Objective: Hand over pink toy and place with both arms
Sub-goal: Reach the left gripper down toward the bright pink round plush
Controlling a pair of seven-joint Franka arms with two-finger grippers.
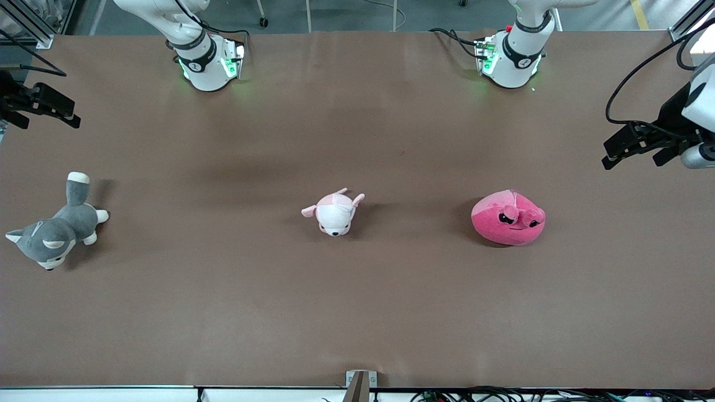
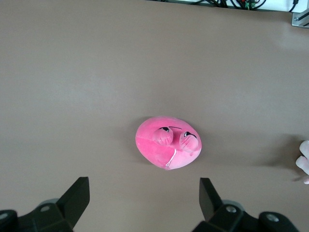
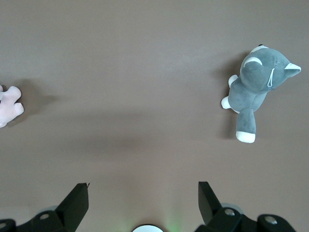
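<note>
The pink toy, a round hot-pink plush with two bulging dark eyes, lies on the brown table toward the left arm's end. It also shows in the left wrist view, apart from the fingers. My left gripper hangs open and empty over the table's edge at the left arm's end; its jaws stand wide in the left wrist view. My right gripper hangs open and empty over the right arm's end of the table, with its jaws wide in the right wrist view.
A small white plush puppy with pale pink ears lies mid-table, beside the pink toy; it shows partly in both wrist views. A grey and white husky plush lies at the right arm's end.
</note>
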